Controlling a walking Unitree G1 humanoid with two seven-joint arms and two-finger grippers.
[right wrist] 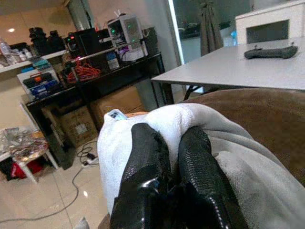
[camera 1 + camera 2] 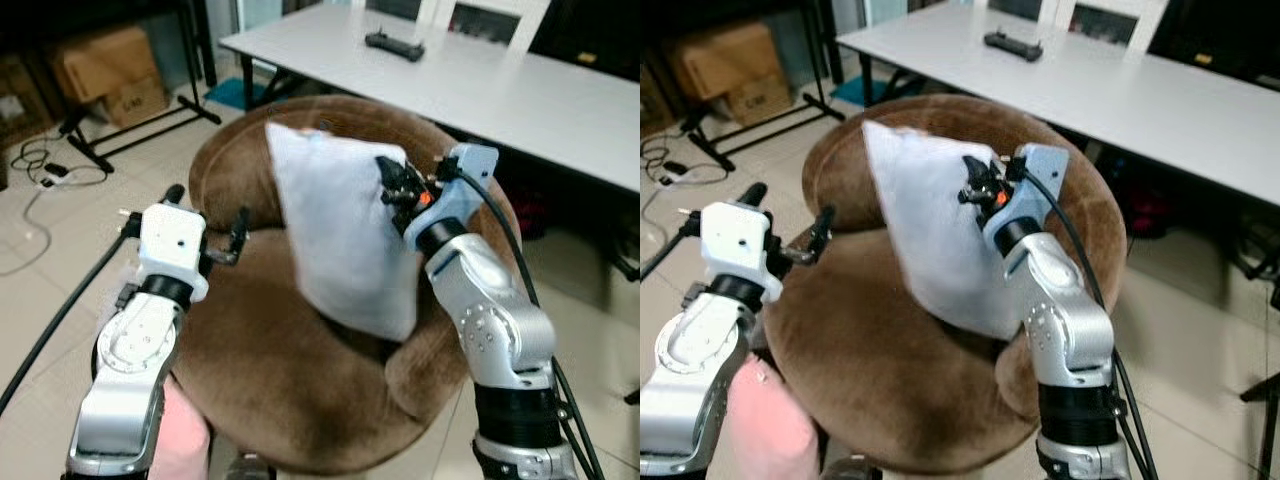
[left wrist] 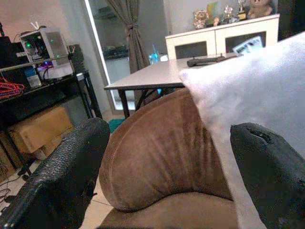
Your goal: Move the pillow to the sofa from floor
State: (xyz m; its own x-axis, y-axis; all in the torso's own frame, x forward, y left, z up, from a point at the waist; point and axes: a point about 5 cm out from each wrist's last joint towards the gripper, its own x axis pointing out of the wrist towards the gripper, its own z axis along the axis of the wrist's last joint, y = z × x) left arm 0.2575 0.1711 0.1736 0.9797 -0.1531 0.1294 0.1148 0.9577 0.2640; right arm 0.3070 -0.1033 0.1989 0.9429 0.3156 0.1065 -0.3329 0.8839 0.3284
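Head views: The pillow (image 2: pixel 345 235), pale grey-white, stands tilted on one corner over the seat of the round brown sofa (image 2: pixel 270 370), its upper part leaning toward the backrest. The right gripper (image 2: pixel 393 183) is clamped on the pillow's right edge, near the top. The left gripper (image 2: pixel 207 222) hovers over the left edge of the seat, fingers spread wide, just beside the pillow and not touching it. A white table (image 2: pixel 500 90) stands behind the sofa, with a black controller (image 2: pixel 394 43) near its far edge. Cardboard boxes (image 2: pixel 105 75) and cables (image 2: pixel 40 175) lie on the tiled floor (image 2: pixel 30 300) to the left.

Left wrist view: Two black fingers (image 3: pixel 62 176) stand far apart with nothing between them. The sofa backrest (image 3: pixel 157 152) lies between them, and the pillow (image 3: pixel 252 100) sits next to one finger.

Right wrist view: Both black fingers (image 1: pixel 147 162) are pressed close together, pinching a fold of the pillow (image 1: pixel 176 119). The sofa (image 1: pixel 267 119) is behind it. A shelf rack (image 1: pixel 81 52) with equipment stands in the background.
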